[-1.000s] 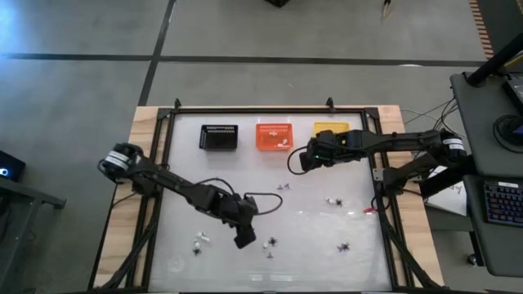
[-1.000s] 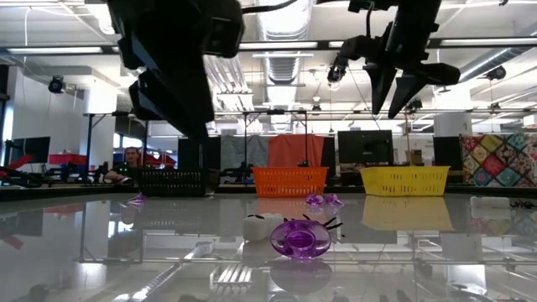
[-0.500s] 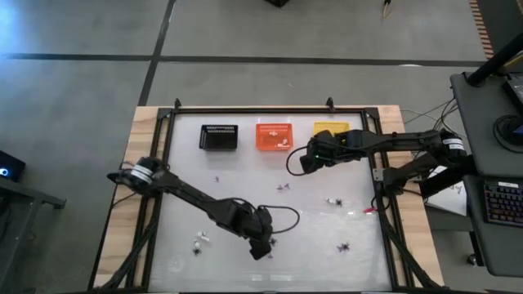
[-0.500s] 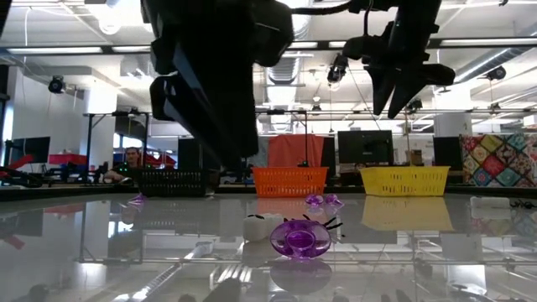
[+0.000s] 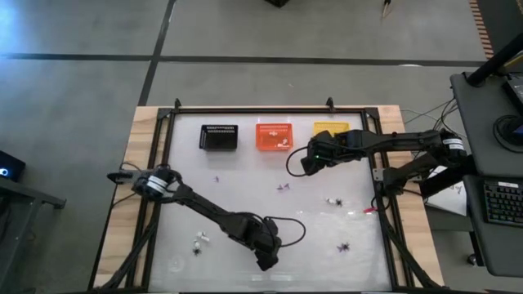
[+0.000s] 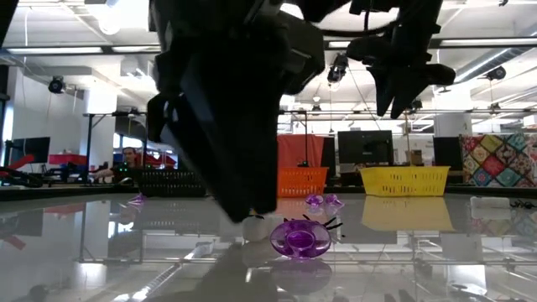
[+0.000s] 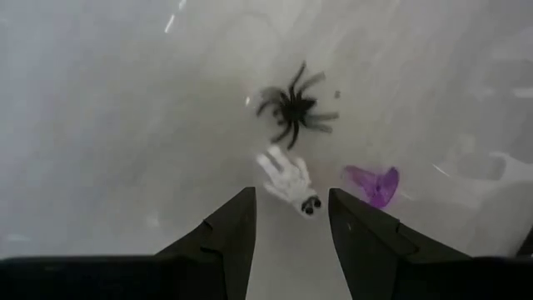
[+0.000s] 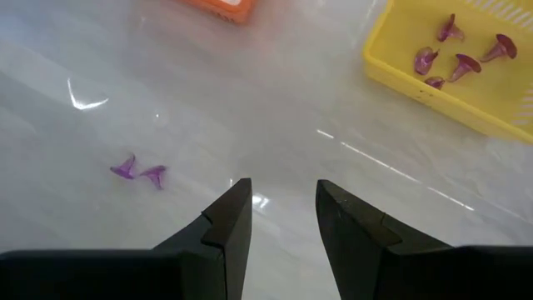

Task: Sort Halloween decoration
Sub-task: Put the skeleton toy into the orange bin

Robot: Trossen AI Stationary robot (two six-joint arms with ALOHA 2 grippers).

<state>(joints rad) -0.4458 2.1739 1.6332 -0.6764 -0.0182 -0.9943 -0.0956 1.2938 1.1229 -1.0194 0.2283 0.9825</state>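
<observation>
Left claw [image 7: 290, 221] released, empty, low over the table [image 5: 245, 171] near edge, fingers straddling a white skeleton trinket [image 7: 289, 179] beside a black spider [image 7: 293, 107] and purple piece [image 7: 374, 184], likely lined up for pickup. Right claw [image 8: 283, 212] released, hovering by the yellow basket [image 8: 450, 79], waiting

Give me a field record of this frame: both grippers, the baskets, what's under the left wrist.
left gripper: open, low over the table's near edge, empty
under left gripper: white skeleton piece just ahead of the fingers; black spider beyond it; purple piece beside
right gripper: open, empty, near the yellow basket
yellow basket contents: purple pieces
orange basket: white bits inside
black basket: contents not clear
loose on table: pair of purple pieces
</observation>
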